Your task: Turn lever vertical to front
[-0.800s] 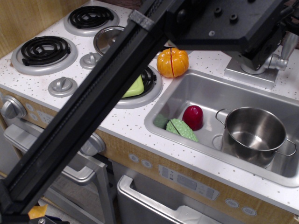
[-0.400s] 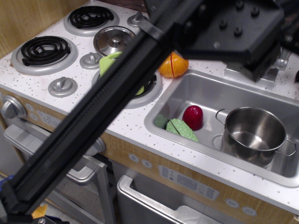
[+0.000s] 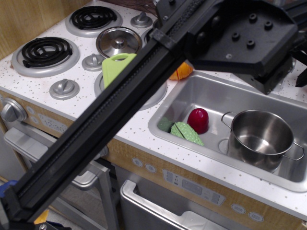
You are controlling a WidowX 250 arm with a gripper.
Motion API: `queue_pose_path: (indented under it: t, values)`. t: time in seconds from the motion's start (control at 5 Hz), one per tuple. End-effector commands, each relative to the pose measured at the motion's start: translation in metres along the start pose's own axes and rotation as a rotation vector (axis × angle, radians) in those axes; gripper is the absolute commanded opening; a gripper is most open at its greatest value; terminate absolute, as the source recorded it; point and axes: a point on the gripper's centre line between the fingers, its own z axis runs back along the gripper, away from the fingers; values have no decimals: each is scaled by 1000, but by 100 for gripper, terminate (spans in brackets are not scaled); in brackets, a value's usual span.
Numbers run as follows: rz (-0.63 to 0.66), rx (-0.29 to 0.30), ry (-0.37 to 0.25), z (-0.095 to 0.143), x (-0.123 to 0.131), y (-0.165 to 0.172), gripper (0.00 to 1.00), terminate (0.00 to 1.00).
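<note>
The lever and its grey base plate are hidden behind my arm, at the back right corner behind the sink (image 3: 211,93). The black wrist block (image 3: 244,40) of my arm hangs over that corner. The long black arm (image 3: 120,110) crosses the view from the bottom left to the top right. A dark part (image 3: 302,76) shows at the right edge, and I cannot tell whether it is a finger. The fingertips do not show, so I cannot tell whether the gripper is open or shut.
A steel pot (image 3: 261,136), a red vegetable (image 3: 198,120) and a green vegetable (image 3: 187,132) lie in the sink. An orange pumpkin (image 3: 181,72) peeks out beside the arm. A green board (image 3: 115,67), a pot lid (image 3: 118,41), burners (image 3: 44,51) and knobs (image 3: 64,87) are on the stove.
My arm has swung right. The wrist block now covers the faucet corner, hiding the lever and its plate. The green board and lid have come into fuller view.
</note>
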Motion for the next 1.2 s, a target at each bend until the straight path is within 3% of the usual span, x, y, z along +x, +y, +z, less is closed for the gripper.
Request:
queue_pose_path:
  t: [0.0,0.4,1.0]
  values:
    - [66,-3,-207,62,22,24,100,0]
    - [74,42,-281,72,30,35,100,0]
    - [83,49,-349,76,52,40,100,0]
